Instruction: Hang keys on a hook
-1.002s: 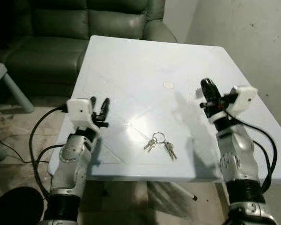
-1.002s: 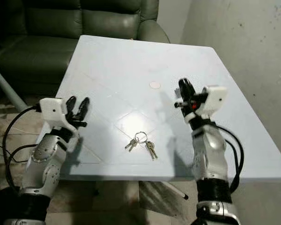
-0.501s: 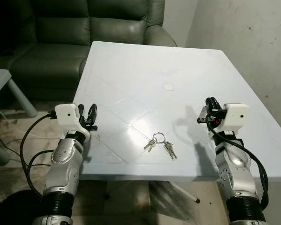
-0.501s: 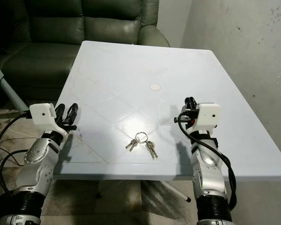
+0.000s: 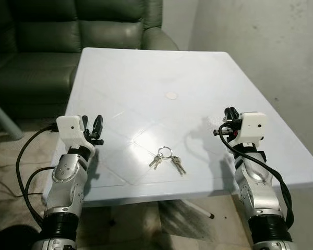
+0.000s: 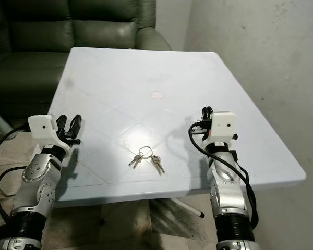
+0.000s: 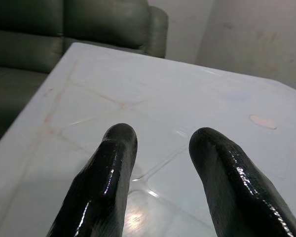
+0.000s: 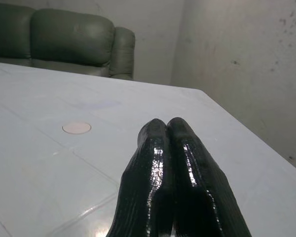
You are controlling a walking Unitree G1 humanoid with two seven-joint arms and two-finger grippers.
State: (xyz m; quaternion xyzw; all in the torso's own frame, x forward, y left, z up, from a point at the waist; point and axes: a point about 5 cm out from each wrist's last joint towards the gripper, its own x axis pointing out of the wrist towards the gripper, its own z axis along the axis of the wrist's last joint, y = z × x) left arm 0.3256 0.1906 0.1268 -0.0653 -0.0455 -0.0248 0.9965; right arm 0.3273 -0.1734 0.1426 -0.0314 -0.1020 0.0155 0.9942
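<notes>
Keys (image 5: 166,158) lie flat near front edge of bench (image 5: 146,83), about midway between both arms, untouched. Small metal bunch: thin round ring, two clusters splayed left and right.

Handling, judged: light, stiff, loose and jangly; low profile on slick surface, likely to skid. Best hold probably ring itself, leaving loop free for hook.

Bench white, glossy, hard, faint diagonal seams, small round cap at centre.

Left tool (image 5: 91,127) released, fingers apart, over front left corner. Right tool (image 5: 229,115) clenched empty, near right edge.

Dark green leather sofa (image 5: 68,31) beyond far edge.
</notes>
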